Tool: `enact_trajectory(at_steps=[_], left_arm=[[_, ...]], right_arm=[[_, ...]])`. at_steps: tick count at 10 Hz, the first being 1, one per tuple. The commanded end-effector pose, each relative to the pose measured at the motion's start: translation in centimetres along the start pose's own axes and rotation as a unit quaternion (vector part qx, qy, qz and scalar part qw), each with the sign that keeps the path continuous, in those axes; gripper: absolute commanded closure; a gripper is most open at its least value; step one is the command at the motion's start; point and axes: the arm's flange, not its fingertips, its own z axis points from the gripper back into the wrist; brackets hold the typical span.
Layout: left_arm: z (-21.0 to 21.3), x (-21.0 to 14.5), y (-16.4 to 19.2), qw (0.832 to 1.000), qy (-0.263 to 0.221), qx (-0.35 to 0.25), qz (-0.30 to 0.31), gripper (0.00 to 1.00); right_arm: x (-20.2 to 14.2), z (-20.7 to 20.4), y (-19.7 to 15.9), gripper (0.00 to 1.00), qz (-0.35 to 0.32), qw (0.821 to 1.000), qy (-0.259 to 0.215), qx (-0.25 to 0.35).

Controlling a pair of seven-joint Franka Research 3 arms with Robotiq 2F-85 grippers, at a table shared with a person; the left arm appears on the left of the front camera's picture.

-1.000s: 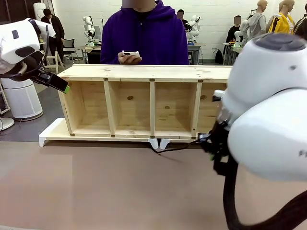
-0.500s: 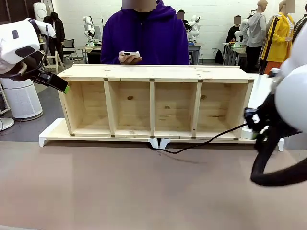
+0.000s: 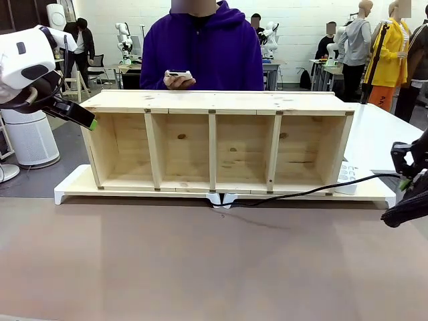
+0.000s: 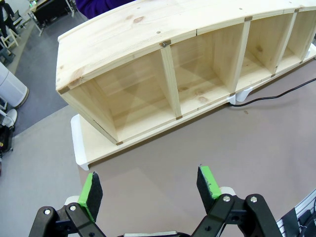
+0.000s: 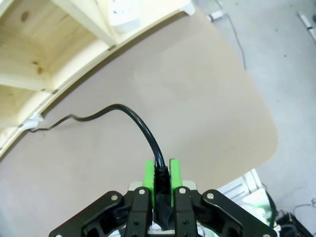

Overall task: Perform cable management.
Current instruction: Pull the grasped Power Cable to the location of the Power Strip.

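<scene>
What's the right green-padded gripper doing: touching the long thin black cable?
Touching. The right wrist view shows the right gripper clamped shut on the cable.

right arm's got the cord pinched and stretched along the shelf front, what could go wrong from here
1. The right gripper is shut on the cable, which runs low to the middle feet of the white riser; more pull may snag it there.
2. The power strip sits on that riser beside the end of the wooden shelf; if the cord joins it, a tug might drag it off.
</scene>
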Motion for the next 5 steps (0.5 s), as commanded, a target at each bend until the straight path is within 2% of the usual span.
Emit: enact_trajectory(at_steps=[1,4,5], left_arm=[[-0.2,0.2,0.1,1.000,-0.006,0.003,-0.006,0.00],[-0.2,0.2,0.1,1.000,-0.006,0.003,-0.006,0.00],[-0.2,0.2,0.1,1.000,-0.006,0.003,-0.006,0.00]], right_arm=[[-2.5,-4.4,-3.3,0.85,0.002,0.999,-0.044,-0.030],[-0.2,-4.4,-2.2,0.85,0.038,0.992,-0.112,-0.042],[0.3,-4.3,-2.0,0.85,0.037,0.987,-0.141,-0.072]])
